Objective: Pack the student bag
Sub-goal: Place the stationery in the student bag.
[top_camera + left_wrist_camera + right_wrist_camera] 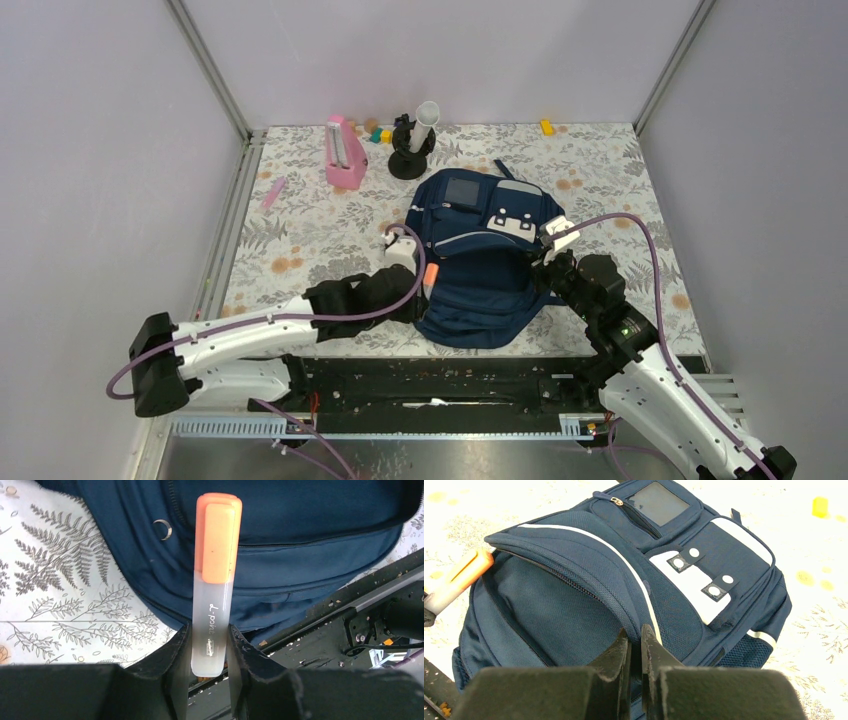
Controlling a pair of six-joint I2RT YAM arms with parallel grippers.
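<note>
Two grips | my left gripper (pixel 209 632) clamps highlighter (pixel 214 587) | my right gripper (pixel 635 634) pinches student bag (pixel 549 610) flap | next: tip highlighter inside

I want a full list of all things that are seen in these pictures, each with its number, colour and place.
student bag: 1, navy with white patches, table centre
highlighter: 1, orange cap, clear body, at the bag's left side
pink stand: 1, pink, far left
pink stick: 1, pink, left edge
black stand: 1, black, holds a white tube, far centre
small blocks: about 3, mixed colours, between the stands
yellow block: 1, far right
table: 1, floral cover
left gripper: 1, black, shut on highlighter
right gripper: 1, black, shut on the bag's flap
</note>
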